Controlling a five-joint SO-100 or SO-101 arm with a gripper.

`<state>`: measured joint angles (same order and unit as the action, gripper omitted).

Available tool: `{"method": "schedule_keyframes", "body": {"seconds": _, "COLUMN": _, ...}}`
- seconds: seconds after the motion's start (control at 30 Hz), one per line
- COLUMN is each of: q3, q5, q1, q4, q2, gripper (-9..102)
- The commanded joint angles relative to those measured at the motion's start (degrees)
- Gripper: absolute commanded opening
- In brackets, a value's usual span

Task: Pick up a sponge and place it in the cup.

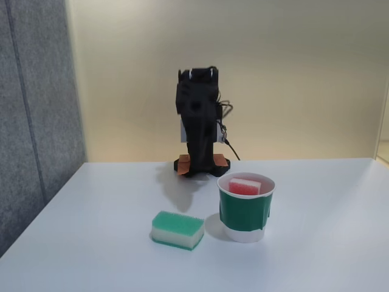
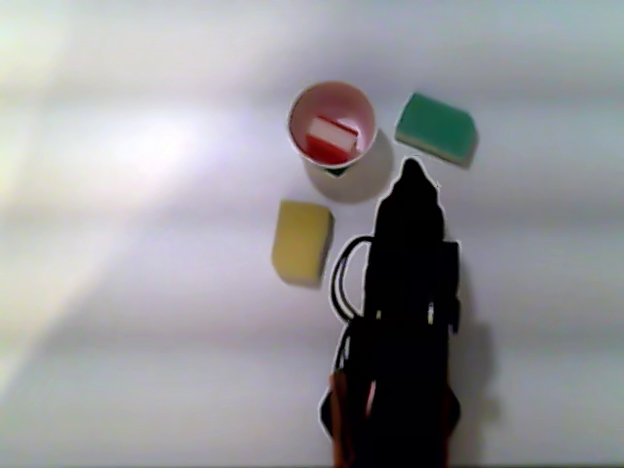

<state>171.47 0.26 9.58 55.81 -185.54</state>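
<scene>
One small red-topped sponge (image 1: 244, 187) already lies inside the white paper cup with the green band (image 1: 244, 213) — the task looks done. Whether the black gripper (image 2: 413, 174) is apart or together I cannot tell — a careless swing could topple the cup.

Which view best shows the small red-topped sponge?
The other view, looking straight down into the green-banded white paper cup, shows the red-topped sponge lying tilted inside. The fixed view shows just its top above the rim.
</scene>
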Motion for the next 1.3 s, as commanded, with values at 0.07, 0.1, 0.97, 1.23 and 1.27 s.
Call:
{"method": "schedule_keyframes", "body": {"seconds": 0.07, "q3": 5.6, "q5": -1.1, "q1": 1.3, "q4": 0.6, "q2": -1.4, "gripper": 0}}
{"method": "schedule_keyframes", "body": {"seconds": 0.1, "q3": 5.7, "q5": -1.6, "q1": 1.7, "q4": 2.5, "q2": -1.4, "gripper": 0}}
{"method": "schedule_keyframes", "body": {"seconds": 0.97, "q3": 5.7, "q5": -2.7, "q1": -2.5, "q4": 24.5, "q2": -1.6, "gripper": 0}}
{"method": "schedule_keyframes", "body": {"seconds": 1.23, "q3": 5.7, "q5": -2.6, "q1": -2.1, "q4": 24.6, "q2": -1.6, "gripper": 0}}
{"method": "schedule_keyframes", "body": {"seconds": 1.27, "q3": 5.7, "q5": -2.6, "q1": -2.2, "q4": 24.6, "q2": -1.6, "gripper": 0}}
